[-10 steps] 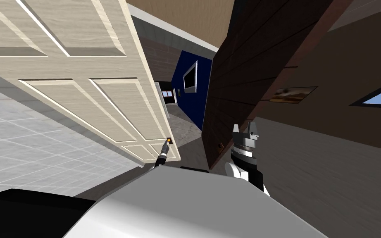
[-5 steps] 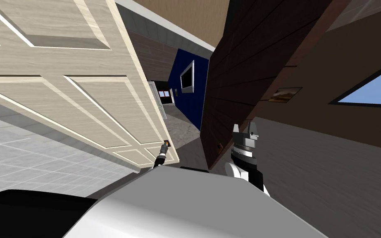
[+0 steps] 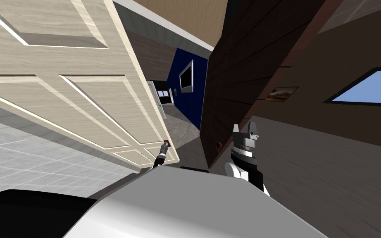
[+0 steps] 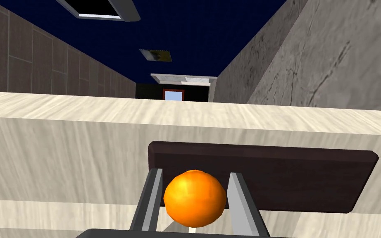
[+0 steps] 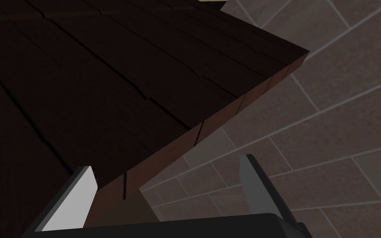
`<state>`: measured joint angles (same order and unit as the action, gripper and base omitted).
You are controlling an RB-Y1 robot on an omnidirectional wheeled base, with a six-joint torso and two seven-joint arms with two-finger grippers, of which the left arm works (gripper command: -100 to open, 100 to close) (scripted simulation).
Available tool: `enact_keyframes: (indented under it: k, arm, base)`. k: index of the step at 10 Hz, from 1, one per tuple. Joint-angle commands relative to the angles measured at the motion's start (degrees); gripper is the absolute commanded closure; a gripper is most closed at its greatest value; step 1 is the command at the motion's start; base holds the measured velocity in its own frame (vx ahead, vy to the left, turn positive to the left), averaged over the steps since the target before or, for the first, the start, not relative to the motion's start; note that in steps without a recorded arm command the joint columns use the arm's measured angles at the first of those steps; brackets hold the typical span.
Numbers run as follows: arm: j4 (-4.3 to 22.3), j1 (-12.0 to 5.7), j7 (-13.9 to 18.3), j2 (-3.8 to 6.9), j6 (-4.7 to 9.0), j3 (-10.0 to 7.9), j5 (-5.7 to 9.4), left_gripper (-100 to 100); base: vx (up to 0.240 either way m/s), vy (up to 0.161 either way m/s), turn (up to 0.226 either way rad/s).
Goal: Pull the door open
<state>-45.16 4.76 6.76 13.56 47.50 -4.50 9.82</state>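
Now one pale door (image 3: 82, 95), at ten o'clock, has its single orange knob (image 4: 194, 200) clamped between the left gripper's (image 4: 194, 177) two fingers (image 4: 152, 194); the right gripper (image 5: 167, 162), three o'clock of it, spreads wide, empty.

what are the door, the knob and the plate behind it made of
The door: pale cream wood, going by its streaky grain; matte.
The knob: smooth orange ball with a soft sheen, plastic or painted metal, cannot tell.
The plate: dark brown, flat and matte, possibly stained wood.
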Motion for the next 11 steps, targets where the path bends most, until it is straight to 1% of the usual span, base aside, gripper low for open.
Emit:
enact_keyframes:
  k: [1,2,3,7,8,9,10,11]
  arm:
    - [-0.01,0.38,0.97,0.57,0.27,0.69,-0.32,100]
    - [-0.10,0.60,1.62,1.05,0.46,1.15,-0.52,100]
    - [-0.24,0.97,2.68,1.83,0.77,1.89,-0.84,100]
    - [-0.69,2.13,6.03,4.32,1.75,4.23,-1.88,100]
    - [-0.44,1.68,5.37,3.74,1.57,4.04,-1.79,100]
    - [-0.77,2.91,6.67,4.65,2.55,5.24,-2.31,100]
    - [-0.88,3.18,6.96,4.91,2.83,5.48,-2.41,100]
    - [-1.24,4.06,7.90,5.76,3.76,6.30,-2.76,100]
  base:
    - [-0.197,0.047,-0.159]
    - [-0.224,0.036,-0.104]
    - [-0.271,0.060,-0.161]
    - [-0.263,0.042,-0.153]
    - [-0.126,0.007,-0.041]
    - [-0.167,0.041,-0.112]
    - [-0.206,0.067,-0.130]
    - [-0.215,0.041,-0.145]
